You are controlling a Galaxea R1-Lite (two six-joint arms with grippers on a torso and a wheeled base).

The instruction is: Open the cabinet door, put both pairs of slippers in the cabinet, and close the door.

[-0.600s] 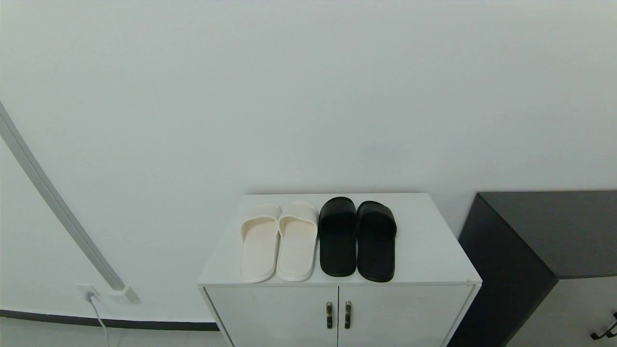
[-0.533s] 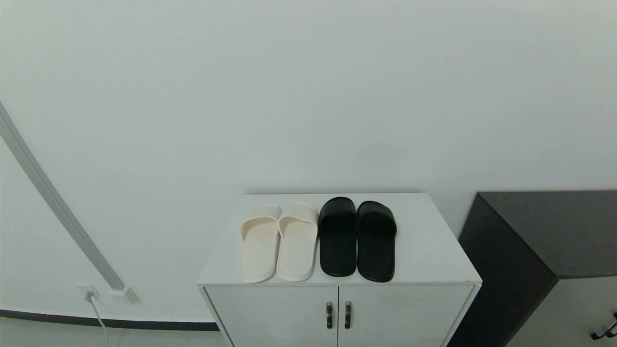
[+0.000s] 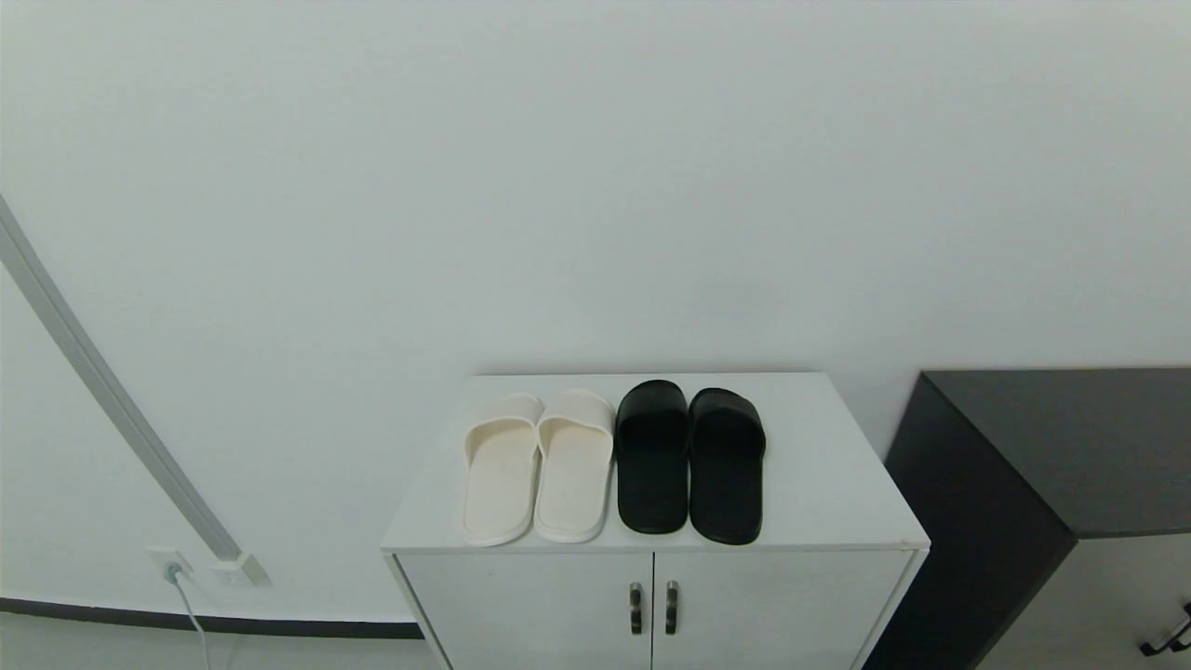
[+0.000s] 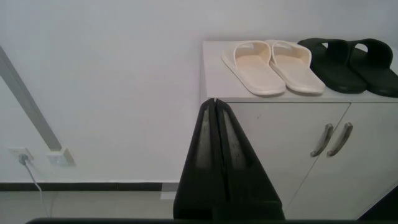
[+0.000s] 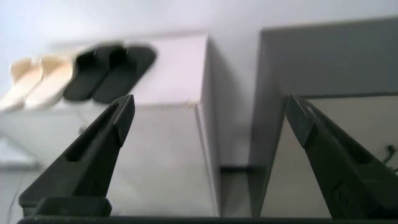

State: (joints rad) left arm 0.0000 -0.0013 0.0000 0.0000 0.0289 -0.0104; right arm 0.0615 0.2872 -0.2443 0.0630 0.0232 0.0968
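Head view: two cream slippers (image 3: 568, 475), two black slippers (image 3: 651, 465) atop two-door cabinet (image 3: 837, 507).

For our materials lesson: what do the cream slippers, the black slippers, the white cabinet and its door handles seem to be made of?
Cream slippers: likely moulded foam or rubber, matte, each a seamless one-piece shape.
Black slippers: same kind, matte with a faint sheen.
White cabinet: probably laminated board, with smooth, flat panels.
Door handles: apparently metal, dark with bright glints.

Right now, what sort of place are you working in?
Probably a plain indoor room, perhaps an entryway: a white cabinet against a bare wall with cream slippers and black slippers on top, a dark cabinet beside it, and a wall socket.
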